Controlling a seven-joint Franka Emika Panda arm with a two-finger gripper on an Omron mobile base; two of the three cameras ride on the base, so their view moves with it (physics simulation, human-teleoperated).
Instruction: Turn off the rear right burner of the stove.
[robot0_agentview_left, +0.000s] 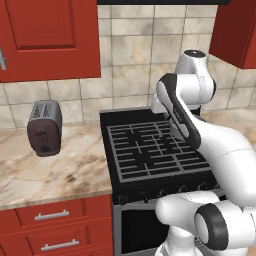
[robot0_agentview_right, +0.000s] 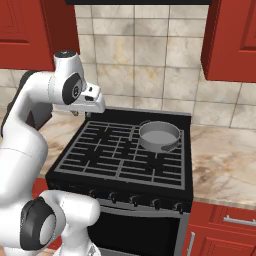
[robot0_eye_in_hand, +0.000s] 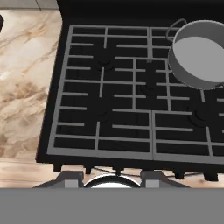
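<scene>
The stove (robot0_agentview_left: 142, 152) (robot0_agentview_right: 120, 155) (robot0_eye_in_hand: 109, 100) is a wide black gas range with grey bar grates. A grey pot (robot0_agentview_right: 159, 135) (robot0_eye_in_hand: 199, 54) sits on the rear right burner (robot0_agentview_right: 176, 131) (robot0_eye_in_hand: 161, 52) and covers its head. In the left base view my arm hides that corner. A row of small dark knobs (robot0_agentview_right: 135, 200) (robot0_agentview_left: 165, 192) (robot0_eye_in_hand: 89, 168) runs along the stove's front edge. My gripper (robot0_agentview_right: 76, 113) (robot0_eye_in_hand: 110, 177) hangs above the stove's front left part, well above the grate. Its tips stand apart with nothing between them, so it is open.
A grey-brown toaster (robot0_agentview_left: 45, 127) stands on the marble counter (robot0_agentview_left: 50, 170) left of the stove. More counter (robot0_agentview_right: 225, 160) lies to the right. Red wall cabinets (robot0_agentview_left: 50, 35) (robot0_agentview_right: 230, 40) hang at both sides, red drawers (robot0_agentview_left: 52, 215) below.
</scene>
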